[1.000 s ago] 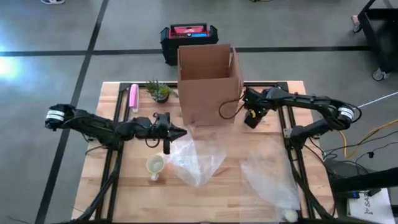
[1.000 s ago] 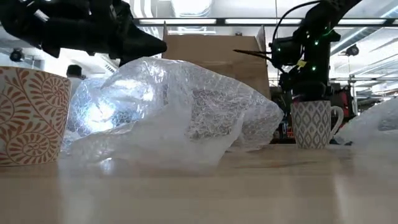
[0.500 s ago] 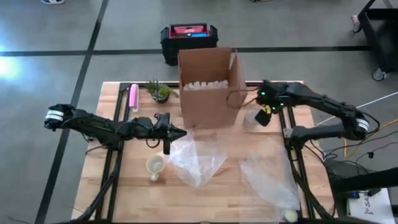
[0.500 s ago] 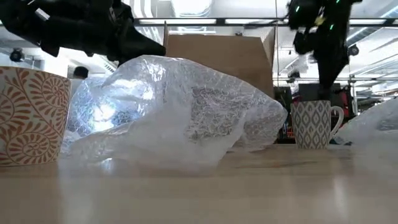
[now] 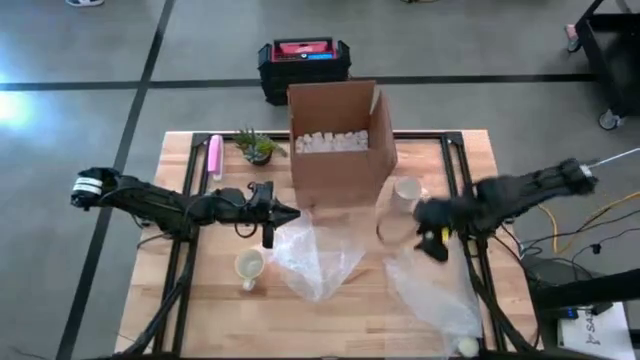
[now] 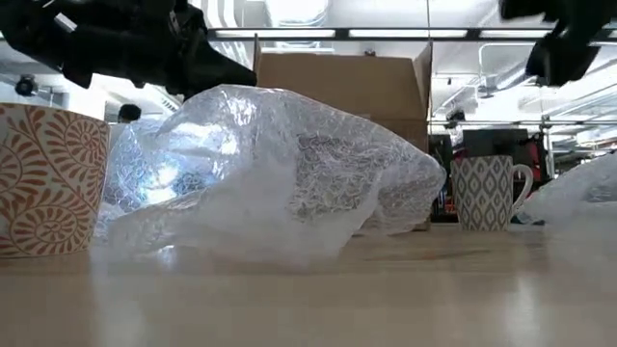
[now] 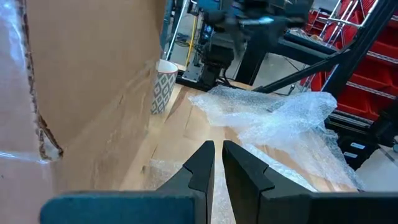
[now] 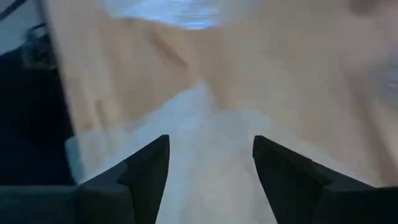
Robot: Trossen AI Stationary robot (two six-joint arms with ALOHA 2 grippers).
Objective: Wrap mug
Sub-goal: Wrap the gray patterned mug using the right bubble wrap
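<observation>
Mug [image 5: 406, 189] placement was the whole story here: the patterned one stood upright on the bench [image 5: 350, 310], just beside the cardboard box [image 5: 335, 140] on its right side, handle pointing away from the box as far as the low view showed. The right claw [image 5: 432, 240] hung a bit nearer the front edge than that mug, over the far end of the right-hand bubble wrap sheet [image 5: 435, 285], fingers spread wide with nothing between them. So the mug lay toward the box from that claw, and the wrap lay right under it. I'd guess the right arm was the nearer one for dragging wrap to mug.

The left claw [image 5: 288, 213] was over the other bubble wrap pile [image 5: 315, 255], fingers nearly pinched together on nothing, and a second orange-patterned mug [image 5: 249, 266] sat near it, closer to the front edge.
</observation>
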